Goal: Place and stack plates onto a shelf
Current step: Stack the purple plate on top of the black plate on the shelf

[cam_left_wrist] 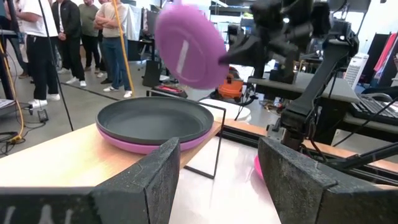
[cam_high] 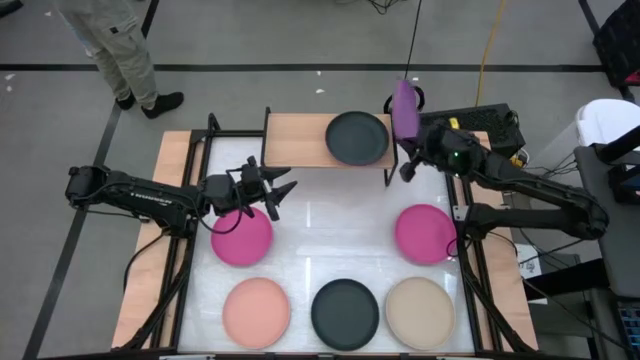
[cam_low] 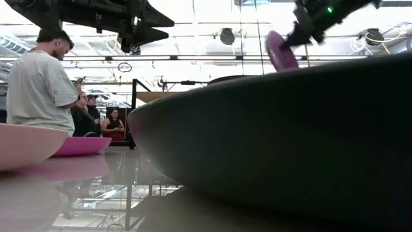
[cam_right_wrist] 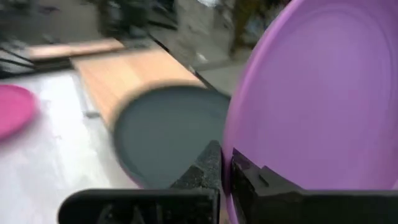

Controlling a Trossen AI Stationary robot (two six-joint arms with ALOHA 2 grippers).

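Observation:
My right gripper point(cam_high: 413, 143) is shut on a purple plate point(cam_high: 404, 108) that stands on edge in the air over the right end of the light-wood shelf point(cam_high: 300, 140). On the shelf a dark grey plate point(cam_left_wrist: 155, 121) lies on a magenta plate point(cam_left_wrist: 143, 144). My left gripper point(cam_high: 282, 196) is open and empty, above the table beside another magenta plate point(cam_high: 241, 236) and pointing toward the shelf. The purple plate also shows in the left wrist view point(cam_left_wrist: 189, 43). My right gripper pinches the purple plate's rim point(cam_right_wrist: 231, 163) between its two fingers, one finger on each face. The plate is lifted clear and stands nearly on edge above the fingers, to the right of the dark grey plate point(cam_right_wrist: 168, 134).
On the white tabletop lie a magenta plate at the right point(cam_high: 425, 233) and, along the near edge, a salmon plate point(cam_high: 256, 312), a dark grey plate point(cam_high: 345, 313) and a beige plate point(cam_high: 420, 313). People stand beyond the far edge point(cam_low: 42, 84). The shelf's left half is bare.

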